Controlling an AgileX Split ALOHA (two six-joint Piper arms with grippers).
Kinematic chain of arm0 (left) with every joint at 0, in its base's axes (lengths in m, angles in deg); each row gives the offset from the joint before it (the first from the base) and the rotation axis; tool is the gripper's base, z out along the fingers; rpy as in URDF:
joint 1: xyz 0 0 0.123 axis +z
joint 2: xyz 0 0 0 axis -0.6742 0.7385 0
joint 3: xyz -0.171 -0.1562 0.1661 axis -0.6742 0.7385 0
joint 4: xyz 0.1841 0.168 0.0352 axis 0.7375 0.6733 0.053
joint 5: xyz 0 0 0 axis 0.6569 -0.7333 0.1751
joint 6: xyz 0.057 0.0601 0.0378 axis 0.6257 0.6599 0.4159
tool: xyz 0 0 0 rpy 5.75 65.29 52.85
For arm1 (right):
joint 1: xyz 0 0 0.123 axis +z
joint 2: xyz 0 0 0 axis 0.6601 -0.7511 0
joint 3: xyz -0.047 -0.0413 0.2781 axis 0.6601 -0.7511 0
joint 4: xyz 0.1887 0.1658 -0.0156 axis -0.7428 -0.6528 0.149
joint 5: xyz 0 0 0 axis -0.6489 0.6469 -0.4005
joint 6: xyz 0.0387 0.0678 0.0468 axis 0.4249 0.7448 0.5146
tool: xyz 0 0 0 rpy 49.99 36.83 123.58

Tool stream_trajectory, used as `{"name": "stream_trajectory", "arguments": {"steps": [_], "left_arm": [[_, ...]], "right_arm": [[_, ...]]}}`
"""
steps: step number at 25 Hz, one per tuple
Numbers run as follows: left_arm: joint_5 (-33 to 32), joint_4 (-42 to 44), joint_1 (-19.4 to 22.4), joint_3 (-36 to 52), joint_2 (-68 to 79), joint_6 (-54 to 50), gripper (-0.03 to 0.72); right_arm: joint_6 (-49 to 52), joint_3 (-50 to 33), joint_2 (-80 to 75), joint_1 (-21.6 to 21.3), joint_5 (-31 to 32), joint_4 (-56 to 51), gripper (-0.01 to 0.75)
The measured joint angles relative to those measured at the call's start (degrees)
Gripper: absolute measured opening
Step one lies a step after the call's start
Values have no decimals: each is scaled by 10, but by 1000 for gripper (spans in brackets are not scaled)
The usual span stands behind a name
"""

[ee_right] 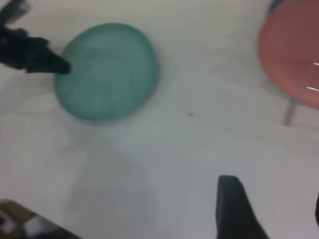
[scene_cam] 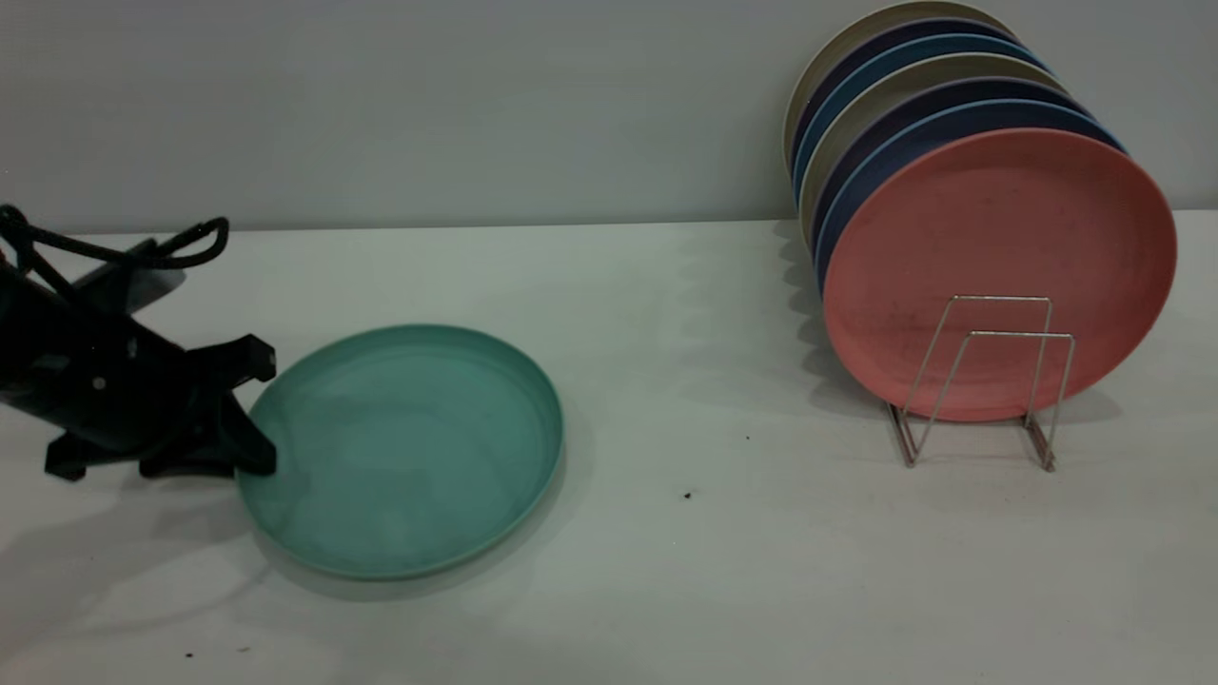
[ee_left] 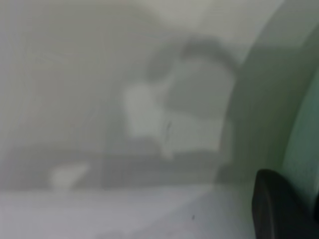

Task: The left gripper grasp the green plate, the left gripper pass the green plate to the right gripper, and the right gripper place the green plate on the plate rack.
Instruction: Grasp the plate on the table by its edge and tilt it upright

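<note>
The green plate point(scene_cam: 409, 447) lies on the white table at the left; it also shows in the right wrist view point(ee_right: 107, 69) and the left wrist view point(ee_left: 304, 119). My left gripper point(scene_cam: 259, 409) is low at the plate's left rim, open, with one finger above the rim and one at table level beside it. One of its fingers point(ee_left: 274, 204) shows by the rim. My right gripper point(ee_right: 273, 211) is open and empty, high above the table, outside the exterior view. The plate rack point(scene_cam: 980, 381) stands at the right.
The rack holds a salmon-pink plate point(scene_cam: 999, 257) in front and several blue and beige plates point(scene_cam: 913, 105) behind it, all upright. Two front wire loops point(scene_cam: 1013, 333) stand free. Bare table lies between the green plate and the rack.
</note>
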State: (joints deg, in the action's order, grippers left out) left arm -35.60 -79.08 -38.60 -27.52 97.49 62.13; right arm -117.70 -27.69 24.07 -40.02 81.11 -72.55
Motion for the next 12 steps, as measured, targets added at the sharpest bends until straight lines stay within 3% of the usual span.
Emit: {"name": "stream_trajectory", "arguments": {"steps": [7, 12], "left_arm": [[-12, 3, 0, -19, -67, 98, 18], [-68, 23, 0, -21, -103, 134, 18]], "right_arm": [[-193, 1, -125, 0, -23, -199, 408], [-341, 1, -230, 0, -33, -354, 408]]}}
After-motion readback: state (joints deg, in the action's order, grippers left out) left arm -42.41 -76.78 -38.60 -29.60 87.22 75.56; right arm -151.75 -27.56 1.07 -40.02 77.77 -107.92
